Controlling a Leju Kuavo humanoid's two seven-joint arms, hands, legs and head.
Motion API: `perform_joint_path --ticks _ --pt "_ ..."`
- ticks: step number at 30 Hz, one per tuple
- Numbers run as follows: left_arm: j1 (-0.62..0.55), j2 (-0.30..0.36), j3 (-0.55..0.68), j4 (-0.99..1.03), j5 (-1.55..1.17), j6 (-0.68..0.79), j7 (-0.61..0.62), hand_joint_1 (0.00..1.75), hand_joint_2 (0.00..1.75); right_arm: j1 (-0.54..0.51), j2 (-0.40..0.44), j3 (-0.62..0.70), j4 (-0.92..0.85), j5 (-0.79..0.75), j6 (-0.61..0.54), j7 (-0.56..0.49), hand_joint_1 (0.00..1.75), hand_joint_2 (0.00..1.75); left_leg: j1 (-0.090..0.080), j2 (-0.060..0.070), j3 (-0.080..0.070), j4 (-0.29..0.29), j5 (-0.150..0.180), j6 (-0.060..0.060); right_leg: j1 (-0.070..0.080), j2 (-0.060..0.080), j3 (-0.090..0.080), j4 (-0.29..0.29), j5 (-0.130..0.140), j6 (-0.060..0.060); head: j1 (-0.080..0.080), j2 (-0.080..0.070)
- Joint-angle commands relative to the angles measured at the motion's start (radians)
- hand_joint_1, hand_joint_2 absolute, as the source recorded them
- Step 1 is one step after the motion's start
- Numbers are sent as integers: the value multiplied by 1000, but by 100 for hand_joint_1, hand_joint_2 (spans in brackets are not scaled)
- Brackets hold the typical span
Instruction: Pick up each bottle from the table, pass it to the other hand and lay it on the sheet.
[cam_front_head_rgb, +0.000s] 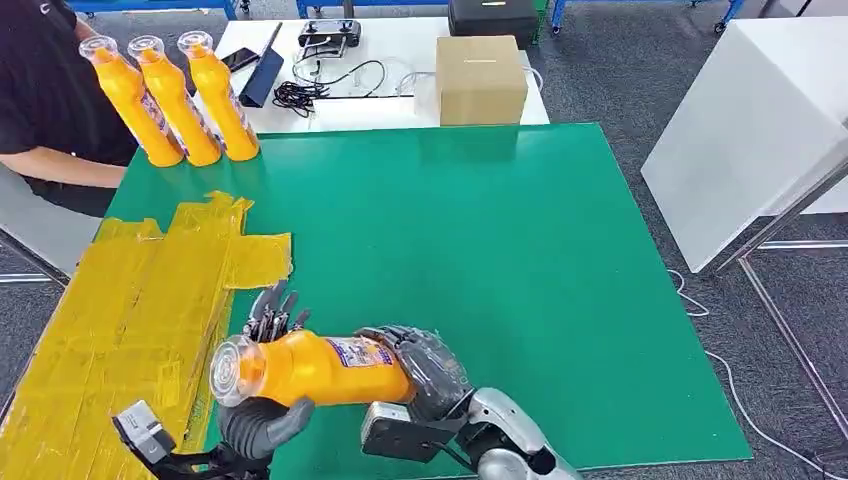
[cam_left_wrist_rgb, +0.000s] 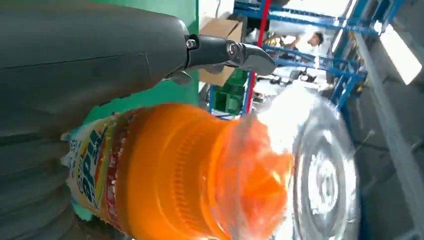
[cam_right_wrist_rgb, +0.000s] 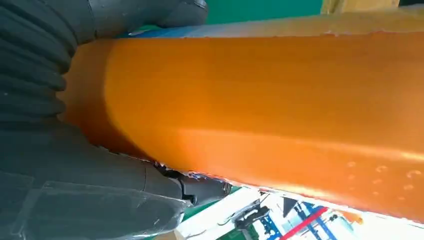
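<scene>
The orange bottle (cam_front_head_rgb: 305, 368) lies sideways above the green table's (cam_front_head_rgb: 520, 260) near edge, just beside the yellow sheet (cam_front_head_rgb: 120, 320). The right hand (cam_front_head_rgb: 425, 368) wraps its base; the left hand (cam_front_head_rgb: 262, 400) cups under its neck with fingers spread behind, thumb below. Broad open green lies beyond both hands. Three more bottles (cam_front_head_rgb: 170, 100) stand at the far corner.

Left hand (cam_front_head_rgb: 262, 405) and right hand (cam_front_head_rgb: 425, 368), both clasped

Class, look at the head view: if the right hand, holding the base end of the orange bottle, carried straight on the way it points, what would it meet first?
Probably the left hand, already at the neck end of the orange bottle that the right hand holds; beyond lies the yellow sheet. Depth is uncertain.
</scene>
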Motion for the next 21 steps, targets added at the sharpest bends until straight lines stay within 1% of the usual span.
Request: perform_joint_path --ticks 1,3,4,5,8,16,17,19,20,21 --pt "-20 78 -43 74 -102 -59 2 0 175 17 -23 23 -45 -1 14 -23 175 175 0 0 2 -1 0 -1 0 -1 2 -2 0 0 0 0" --pt "-21 78 -45 77 -102 -69 -1 0 175 18 -23 25 -46 0 14 -23 175 175 0 0 2 -1 0 -1 0 0 2 -1 0 0 0 0" --pt "-23 78 -46 78 -96 -79 -2 0 175 17 -23 26 -43 0 14 -23 175 175 2 1 4 -2 -1 -2 2 0 5 -3 0 -1 0 0" --pt "-23 80 -47 79 -90 -89 -2 0 175 16 -22 26 -41 0 13 -23 175 175 0 1 2 -1 0 -1 0 0 1 -1 0 0 0 0" --pt "-25 83 -47 82 -77 -110 0 0 175 11 -21 25 -37 0 14 -23 175 175 1 1 2 -1 0 -1 1 0 3 -2 0 0 0 0" --pt "-25 83 -47 82 -77 -110 0 0 175 11 -21 25 -37 0 14 -23 175 175 0 1 2 -1 0 -1 0 0 2 -1 0 0 0 0" --pt "-21 74 -32 88 -30 -145 -4 0 175 10 -16 23 -33 0 17 -27 175 175 1 0 2 -1 0 -1 0 0 2 -1 0 0 0 0" --pt "-19 69 -25 86 -25 -147 -5 0 175 10 -14 24 -32 -1 17 -28 175 175 0 1 2 -1 0 -1 0 0 2 -1 0 0 0 0" --pt "-20 64 -20 86 -20 -147 -5 0 175 -4 -21 30 -26 -3 23 -34 175 175 2 2 4 -1 -1 -2 2 1 5 -3 0 0 0 0" --pt "-22 60 -16 84 -15 -145 -5 0 175 -14 -22 27 -19 -12 29 -39 175 175 0 1 2 -1 0 -1 0 1 2 -1 0 0 0 0"
